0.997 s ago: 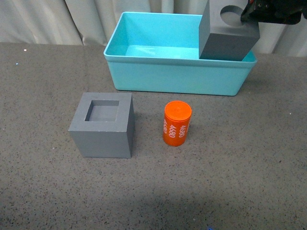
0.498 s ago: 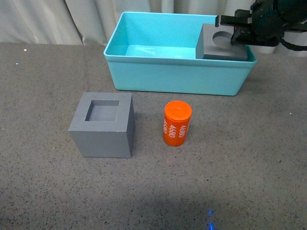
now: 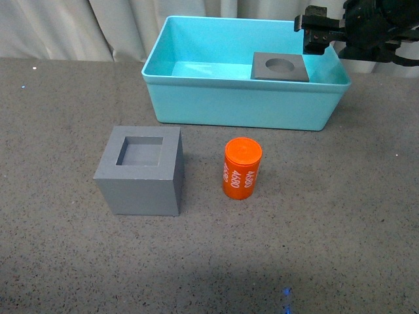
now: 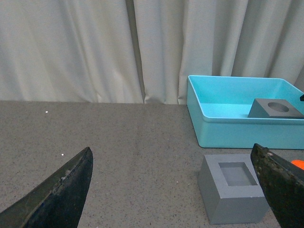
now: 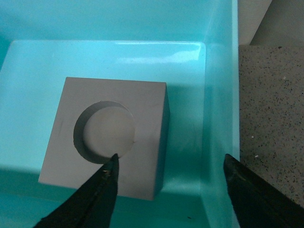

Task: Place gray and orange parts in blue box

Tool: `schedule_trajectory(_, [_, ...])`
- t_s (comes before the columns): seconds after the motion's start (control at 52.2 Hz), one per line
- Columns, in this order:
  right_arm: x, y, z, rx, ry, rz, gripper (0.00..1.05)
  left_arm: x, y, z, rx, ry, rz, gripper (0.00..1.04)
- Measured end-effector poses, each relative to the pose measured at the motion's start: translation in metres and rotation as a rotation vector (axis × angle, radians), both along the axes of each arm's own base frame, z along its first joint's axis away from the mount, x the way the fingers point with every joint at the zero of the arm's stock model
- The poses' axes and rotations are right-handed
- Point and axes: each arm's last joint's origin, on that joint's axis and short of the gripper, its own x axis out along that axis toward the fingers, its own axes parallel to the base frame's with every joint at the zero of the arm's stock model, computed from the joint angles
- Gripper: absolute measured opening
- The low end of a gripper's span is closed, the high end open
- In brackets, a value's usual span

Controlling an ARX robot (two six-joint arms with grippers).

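Down goes the round-recess cube [image 3: 280, 67]! A second ago it hangs tilted in the right pincer [image 3: 319, 36] above the right end of the blue box [image 3: 242, 104]; now it lies inside the box, let go, and the pincer is still opening just above it. The cube sits flat on the box floor in the right half, round recess facing up. The right wrist view shows the cube [image 5: 107, 135] close to the box's right end wall [image 5: 218, 95] but not touching it, with a strip of turquoise floor between them. That same view shows the right pincer [image 5: 171, 190] with its two dark fingers spread apart and nothing between them, hovering above the cube. From the front it hangs over the box's back right corner.

Out on the counter [image 3: 340, 216], the square-recess cube [image 3: 141, 170] stands in front of the box's left end, recess up. The orange cylinder [image 3: 242, 169] stands upright in front of the box's middle, white numbers down its side. Both are outside the box and apart from each other.

The left wrist view looks toward the box [image 4: 237, 135] from farther off. Left pincer [image 4: 168, 190] is wide apart and holds nothing. Beyond its fingers are the square-recess cube [image 4: 232, 187], a sliver of the orange cylinder [image 4: 298, 164], and the round-recess cube [image 4: 275, 108] inside the box.
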Motion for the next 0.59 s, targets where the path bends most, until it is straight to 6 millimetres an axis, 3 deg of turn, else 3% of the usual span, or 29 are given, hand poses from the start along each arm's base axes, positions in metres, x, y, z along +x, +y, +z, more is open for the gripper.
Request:
schedule_trajectory(0.192, [-0.031,-0.009,0.031,0.003,-0.166,-0.023,0.97,0.000,0.000,0.000,0.000,0.000,0.000,0.98])
schedule_trajectory(0.345, [-0.094,-0.024,0.067,-0.061,-0.411,-0.073,0.95,0.000,0.000,0.000,0.000,0.000,0.000,0.98])
schedule_trajectory(0.441, [-0.126,-0.032,0.066,-0.102,-0.473,-0.102,0.95,0.000,0.000,0.000,0.000,0.000,0.000,0.98])
schedule_trajectory(0.594, [-0.176,-0.043,0.045,-0.128,-0.447,-0.123,0.95,0.000,0.000,0.000,0.000,0.000,0.000,0.98])
